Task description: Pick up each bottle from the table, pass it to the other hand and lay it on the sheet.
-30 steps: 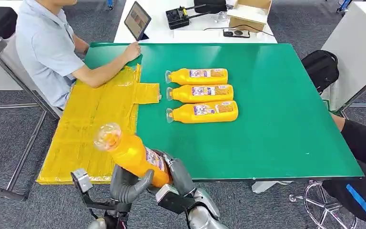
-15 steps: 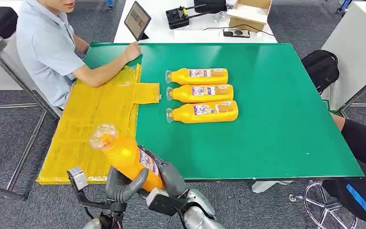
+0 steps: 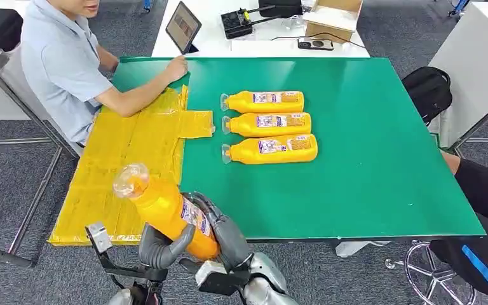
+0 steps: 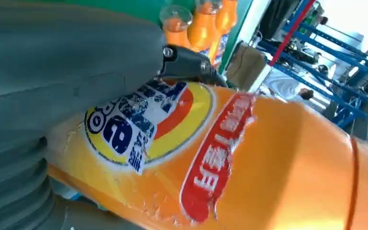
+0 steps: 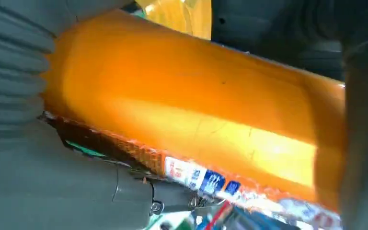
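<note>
Head view shows 1 orange bottle (image 3: 165, 206) held above the near edge of the green table (image 3: 368, 159), at the border between the table and the yellow sheet (image 3: 124, 159). The bottle is tilted, with its clear cap pointing up and to the left, over the sheet. Both hands are on it. The left hand (image 3: 162, 244) wraps its grey fingers around the lower part of the bottle from the left side. The right hand (image 3: 219, 232) grips the same lower part from the right side, with dark fingers lying over the label.

In the left wrist view the bottle (image 4: 230, 163) is very close, with a round blue and yellow logo and a red label strip, and the grey thumb of the left hand (image 4: 67, 67) presses on it. In the right wrist view the orange body (image 5: 196, 115) lies across the right hand (image 5: 52, 177), which closes around it.

Farther on the table 3 more bottles (image 3: 265, 124) lie on their sides in a row, parallel, caps toward the sheet, just beside each other. A person in a light blue shirt (image 3: 63, 63) sits at the left side of the table, with 1 forearm resting on the far part of the sheet. A tablet (image 3: 182, 27) stands on the white table behind.
</note>
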